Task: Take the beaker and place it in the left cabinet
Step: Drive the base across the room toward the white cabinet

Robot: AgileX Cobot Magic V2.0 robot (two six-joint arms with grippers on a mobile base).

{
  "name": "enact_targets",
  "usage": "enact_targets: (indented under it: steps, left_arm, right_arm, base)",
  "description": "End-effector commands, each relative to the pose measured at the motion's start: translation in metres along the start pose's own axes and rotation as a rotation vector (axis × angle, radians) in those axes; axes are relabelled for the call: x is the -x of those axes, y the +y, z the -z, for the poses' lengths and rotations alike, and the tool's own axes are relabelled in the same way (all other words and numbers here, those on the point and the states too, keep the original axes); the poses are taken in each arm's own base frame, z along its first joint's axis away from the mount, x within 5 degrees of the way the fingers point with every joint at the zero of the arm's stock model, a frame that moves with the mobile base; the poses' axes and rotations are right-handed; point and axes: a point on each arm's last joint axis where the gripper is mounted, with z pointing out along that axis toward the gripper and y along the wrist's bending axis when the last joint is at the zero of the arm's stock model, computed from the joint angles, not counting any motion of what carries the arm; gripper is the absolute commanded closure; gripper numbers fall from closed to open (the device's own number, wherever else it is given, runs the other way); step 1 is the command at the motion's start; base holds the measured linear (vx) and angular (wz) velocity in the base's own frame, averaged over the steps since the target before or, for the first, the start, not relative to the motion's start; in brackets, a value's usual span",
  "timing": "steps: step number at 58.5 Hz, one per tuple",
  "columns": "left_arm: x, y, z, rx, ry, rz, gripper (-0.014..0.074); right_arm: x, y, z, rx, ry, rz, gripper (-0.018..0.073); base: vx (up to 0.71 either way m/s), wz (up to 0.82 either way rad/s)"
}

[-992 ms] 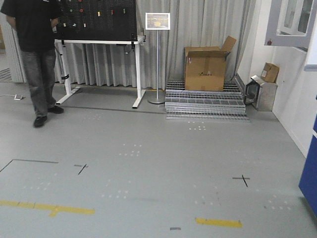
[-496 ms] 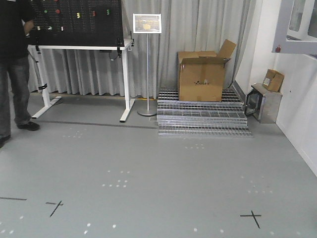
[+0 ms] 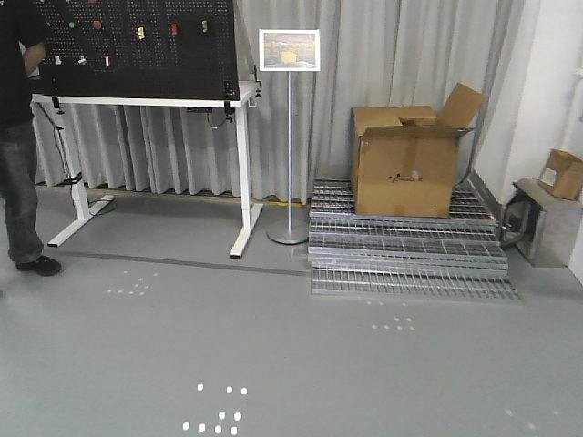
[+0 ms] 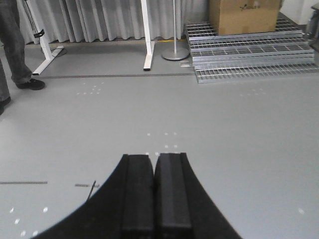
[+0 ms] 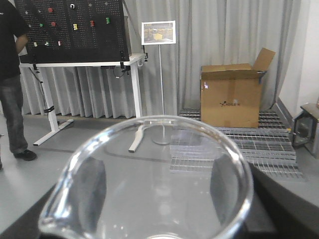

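Note:
The clear glass beaker (image 5: 149, 149) fills the lower part of the right wrist view, its round rim and pouring lip toward the camera. My right gripper (image 5: 154, 194) is shut on the beaker, with a dark finger (image 5: 92, 186) seen through the glass on each side. My left gripper (image 4: 154, 159) is shut and empty, its two black fingers pressed together above the grey floor. Neither gripper nor the beaker shows in the front view. The left cabinet is out of view.
A person (image 3: 18, 137) stands at the far left by a white-legged table with a black pegboard (image 3: 137, 45). A sign stand (image 3: 290, 137) is beside it. A cardboard box (image 3: 405, 164) sits on metal grating steps (image 3: 405, 259). A small box on a metal case (image 3: 551, 214) is at right.
The front view has swung and moved closer to the back wall: the table, sign stand and box look larger, and the white cabinet at the right has left the frame.

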Motion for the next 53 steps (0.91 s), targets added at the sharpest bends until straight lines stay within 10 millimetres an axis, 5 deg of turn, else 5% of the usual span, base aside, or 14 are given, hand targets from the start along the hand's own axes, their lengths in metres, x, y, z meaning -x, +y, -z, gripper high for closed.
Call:
enact_targets:
  steps: [1,53]
  left_arm:
    - [0.0108,-0.0011,0.0024,-0.013,-0.095,0.006,0.0593]
    - [0.0108,-0.0011,0.0024,-0.013,-0.095,0.006,0.0593]
  right_arm:
    - [0.0127,0.004,0.001,0.04,-0.061,0.025,0.0563]
    - [0.0126,0.0039,0.001,0.039,-0.061,0.025,0.0563]
  base:
    - [0.81,0.08]
    - [0.77,-0.16]
